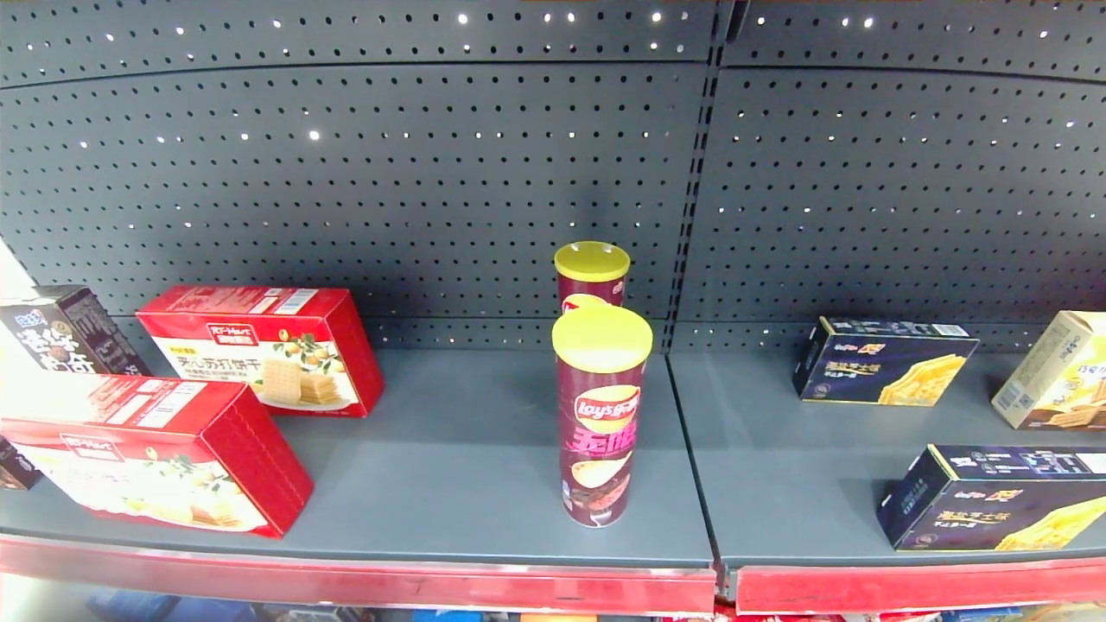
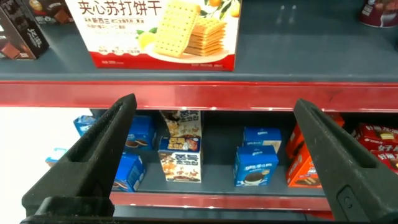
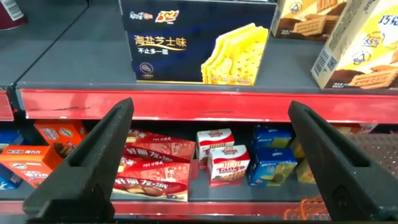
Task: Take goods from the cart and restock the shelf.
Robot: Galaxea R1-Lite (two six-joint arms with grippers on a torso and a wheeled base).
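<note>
On the shelf at centre, near can stands before far can, lined up as stock; left gripper and right gripper hang by its front, jaws apart, presumably empty for fetching more.

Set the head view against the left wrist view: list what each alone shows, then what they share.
Head view only: the pegboard back wall and navy cracker boxes at right. Left wrist view only: the open left end effector and blue cookie boxes on the lower shelf. Both: the front red cracker box and the red shelf edge.
</note>
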